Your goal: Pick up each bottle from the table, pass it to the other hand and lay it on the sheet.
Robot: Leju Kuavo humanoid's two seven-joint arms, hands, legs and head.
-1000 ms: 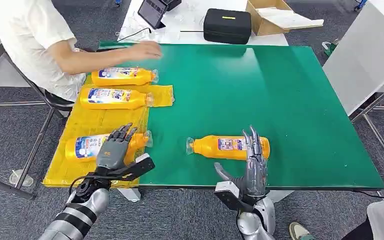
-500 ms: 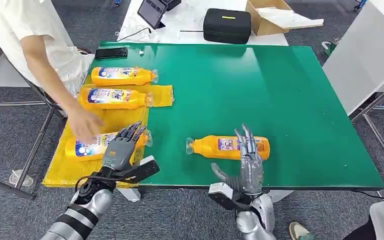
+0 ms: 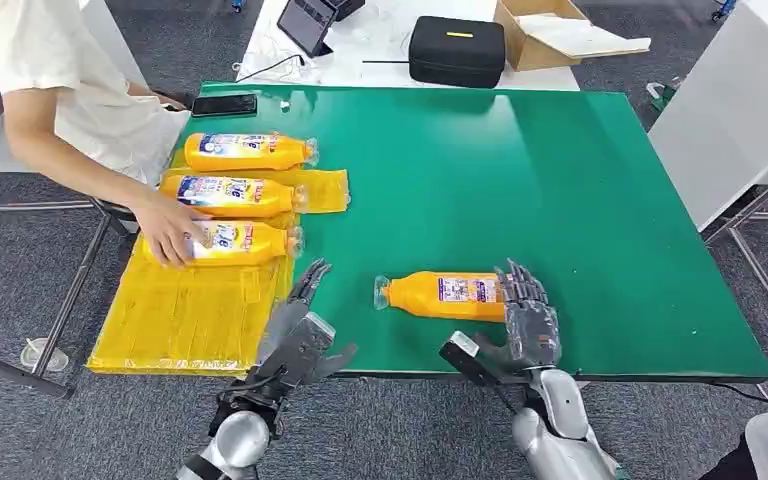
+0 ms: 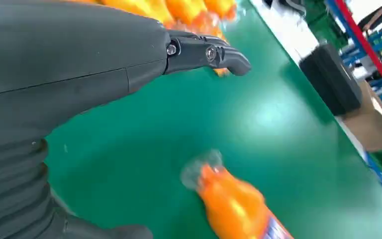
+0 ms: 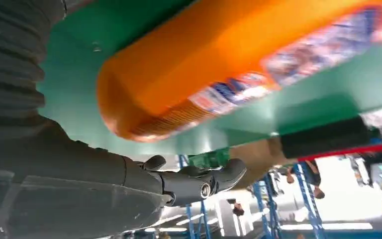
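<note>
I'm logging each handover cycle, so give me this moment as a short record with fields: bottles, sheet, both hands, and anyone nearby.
bottles on sheet: three, lying on the yellow sheet
bottle on table: one orange bottle lying on the green table, cap pointing toward the sheet
right hand: at the base end of that bottle; holds nothing
left hand: holds nothing, fingers apart, over the table's near edge beside the sheet
person: a person's hand rests on the nearest sheet bottle
</note>
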